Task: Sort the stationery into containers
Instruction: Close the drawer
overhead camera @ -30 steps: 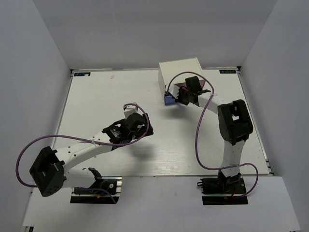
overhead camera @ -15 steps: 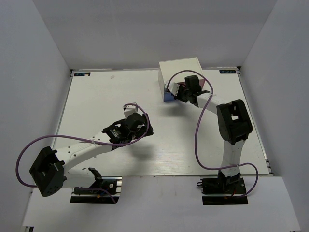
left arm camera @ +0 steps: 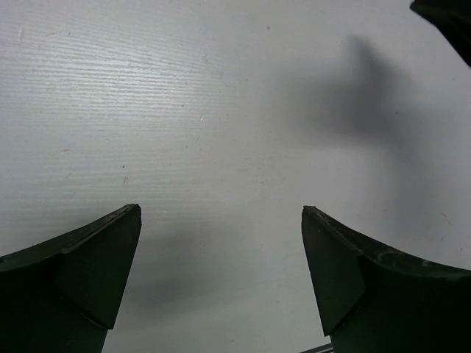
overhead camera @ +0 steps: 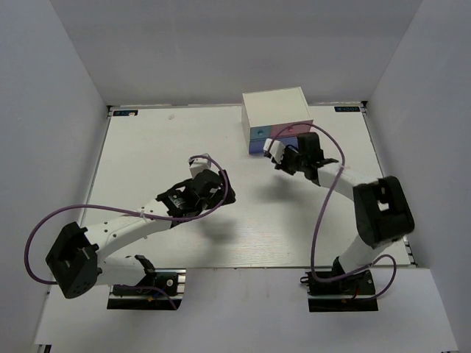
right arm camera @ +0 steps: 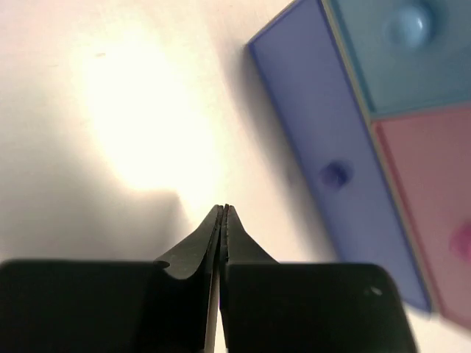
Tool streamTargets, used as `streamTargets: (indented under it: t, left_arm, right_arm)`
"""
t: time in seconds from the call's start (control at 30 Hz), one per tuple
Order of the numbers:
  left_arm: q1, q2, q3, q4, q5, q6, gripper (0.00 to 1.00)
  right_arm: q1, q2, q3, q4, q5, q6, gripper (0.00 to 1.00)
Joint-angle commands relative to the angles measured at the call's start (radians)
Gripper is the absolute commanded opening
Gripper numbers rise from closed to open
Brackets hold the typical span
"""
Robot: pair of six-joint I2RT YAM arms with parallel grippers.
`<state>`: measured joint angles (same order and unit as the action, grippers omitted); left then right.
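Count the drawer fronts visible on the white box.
3: a purple-blue front lowest, by the table; a teal front and a pink front side by side above. Others may be hidden.

This is a robotics lab cell, from where I stand, not a home or an office. A white wood-grain table (overhead camera: 169, 147) is boxed in by plain pale panels (overhead camera: 44, 110) on three sides (rather like a photo booth for machines). Two arms, the left arm (overhead camera: 125, 228) and the right arm (overhead camera: 364, 235), are bolted to black base plates (overhead camera: 143, 290) at the near edge. Purple cables (overhead camera: 313, 254) loop loose from them, and a small drawer box (overhead camera: 274, 110) sits at the back as a test prop.
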<state>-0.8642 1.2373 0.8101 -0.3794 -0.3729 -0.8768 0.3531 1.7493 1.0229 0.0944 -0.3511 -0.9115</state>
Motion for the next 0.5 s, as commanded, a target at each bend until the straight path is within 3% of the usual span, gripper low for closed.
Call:
streamTargets:
  t: [0.0, 0.07, 0.23, 0.4, 0.47]
  left_arm:
    - [-0.004, 0.005, 0.034, 0.057, -0.003, 0.015, 1.0]
    - [-0.004, 0.014, 0.034, 0.089, -0.003, 0.015, 1.0]
    - [0.017, 0.062, 0.06, 0.197, -0.024, 0.047, 1.0]
    - [0.053, 0.163, 0.202, 0.238, -0.052, 0.027, 1.0]
    - [0.067, 0.226, 0.285, 0.252, -0.052, 0.027, 1.0]
  right_arm:
    - [-0.032, -0.171, -0.125, 0.114, -0.06, 0.118, 0.0]
    - [-0.067, -0.246, -0.17, 0.148, -0.04, 0.233, 0.0]
    - [-0.153, -0.313, -0.167, 0.191, 0.211, 0.581, 0.0]
    - [-0.253, -0.343, -0.051, 0.027, 0.143, 0.779, 0.0]
    - [-0.269, -0.333, 0.023, -0.022, 0.104, 0.815, 0.17]
